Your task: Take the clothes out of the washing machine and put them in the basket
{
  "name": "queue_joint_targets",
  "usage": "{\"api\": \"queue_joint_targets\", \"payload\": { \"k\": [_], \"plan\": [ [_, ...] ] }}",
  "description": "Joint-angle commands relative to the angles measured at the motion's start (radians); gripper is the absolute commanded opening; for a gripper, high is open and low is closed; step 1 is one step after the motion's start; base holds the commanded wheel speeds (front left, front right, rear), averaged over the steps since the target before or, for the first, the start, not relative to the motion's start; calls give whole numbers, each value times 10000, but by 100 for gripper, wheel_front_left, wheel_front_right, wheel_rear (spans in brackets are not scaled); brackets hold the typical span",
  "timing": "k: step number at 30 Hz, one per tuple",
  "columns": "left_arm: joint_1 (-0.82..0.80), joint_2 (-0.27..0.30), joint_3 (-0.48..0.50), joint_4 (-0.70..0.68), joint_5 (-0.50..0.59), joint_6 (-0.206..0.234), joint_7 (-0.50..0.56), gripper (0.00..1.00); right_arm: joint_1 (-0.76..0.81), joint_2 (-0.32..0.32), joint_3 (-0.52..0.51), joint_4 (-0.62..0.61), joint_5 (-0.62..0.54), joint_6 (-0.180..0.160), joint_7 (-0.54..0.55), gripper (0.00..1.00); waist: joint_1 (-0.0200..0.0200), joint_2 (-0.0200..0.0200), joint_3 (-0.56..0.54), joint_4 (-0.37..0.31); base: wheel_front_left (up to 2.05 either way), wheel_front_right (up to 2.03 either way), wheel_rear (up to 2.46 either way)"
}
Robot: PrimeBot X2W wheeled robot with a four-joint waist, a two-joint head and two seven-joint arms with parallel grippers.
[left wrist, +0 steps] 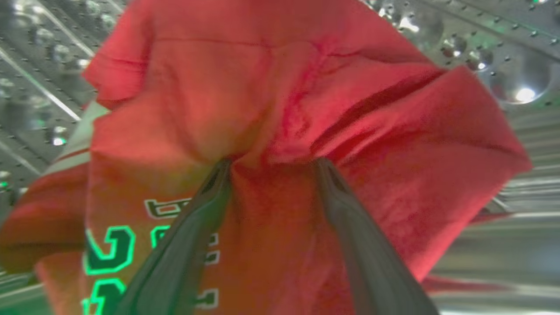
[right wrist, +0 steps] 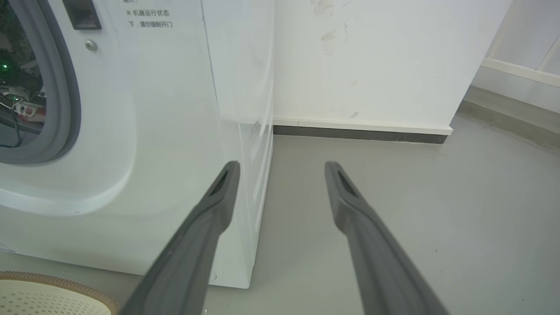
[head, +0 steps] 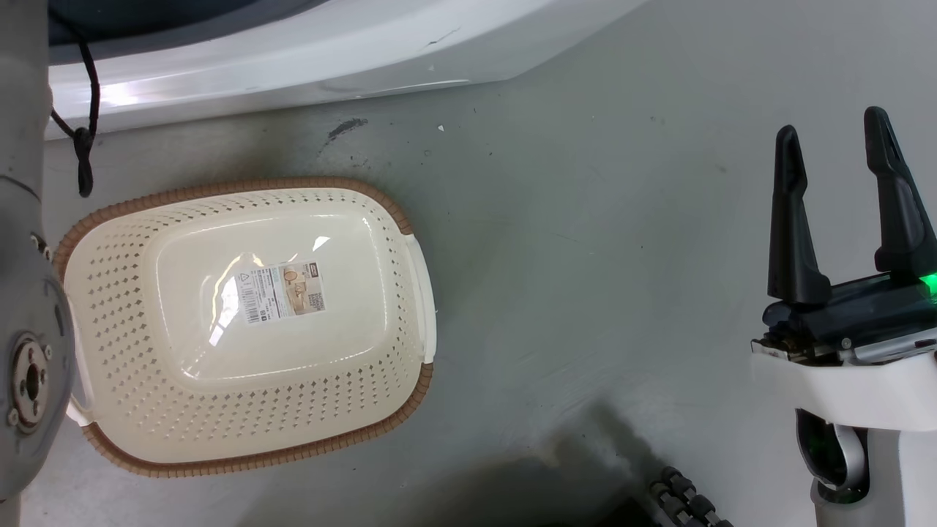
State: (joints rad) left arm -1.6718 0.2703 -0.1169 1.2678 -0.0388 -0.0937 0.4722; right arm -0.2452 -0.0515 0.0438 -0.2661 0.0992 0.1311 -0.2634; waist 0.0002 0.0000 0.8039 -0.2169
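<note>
We have our left gripper [left wrist: 271, 164] at the red garment [left wrist: 284, 96] inside the drum [left wrist: 503, 52]

Its jaws are spread, tips sunk into a fold dead ahead, nothing pinched. The right gripper [head: 831, 124] hangs open. The basket [head: 219, 189] sits beside the washing machine [right wrist: 166, 109].

In the head view the top edge cuts off the washing machine [head: 293, 66], leaving just its lower white front. The pale left forearm [head: 22, 307] hides the left end of the basket [head: 241, 187], and the label [head: 284, 293] on its floor is too small to read. The right gripper [head: 831, 126] has 1 finger clipped by the right edge. In the left wrist view the red garment [left wrist: 280, 87] and the drum [left wrist: 481, 39] are blurred. The left gripper [left wrist: 271, 162] ends at a fold that hides what lies beyond, and the lettering [left wrist: 109, 249] runs off the bottom. In the right wrist view the left edge cuts the porthole [right wrist: 70, 109], and its inside is too dark to make out.
</note>
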Motion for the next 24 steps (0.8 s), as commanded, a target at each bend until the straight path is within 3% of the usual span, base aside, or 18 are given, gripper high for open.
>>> {"api": "queue_joint_targets", "payload": {
  "k": [1,6,7,8,16,24],
  "plan": [
    [-80,-32,-5,25,5,54,-12,100,-143,24,-10,-57,83,-7,-21,100,-2,0,19,-6,0,0,0],
    [-64,-5,-166,50,28,72,-27,100,-187,24,-44,-63,144,-7,-21,100,-2,0,97,-56,0,0,0],
    [-26,31,-195,56,24,54,-39,63,-192,24,-61,-62,163,-7,-21,100,-2,0,101,-64,0,0,0],
    [24,68,-209,67,2,36,-31,0,-197,24,-77,-64,165,-7,-21,100,-2,0,103,-65,0,0,0],
    [315,257,-285,22,-174,-88,-378,0,-188,24,-136,-37,105,-7,-21,100,-2,0,-54,-56,0,0,0],
    [941,182,-359,-176,-359,-153,-1622,0,77,24,-102,85,-66,-7,-21,100,-2,0,-759,121,0,0,0]
  ]
}}
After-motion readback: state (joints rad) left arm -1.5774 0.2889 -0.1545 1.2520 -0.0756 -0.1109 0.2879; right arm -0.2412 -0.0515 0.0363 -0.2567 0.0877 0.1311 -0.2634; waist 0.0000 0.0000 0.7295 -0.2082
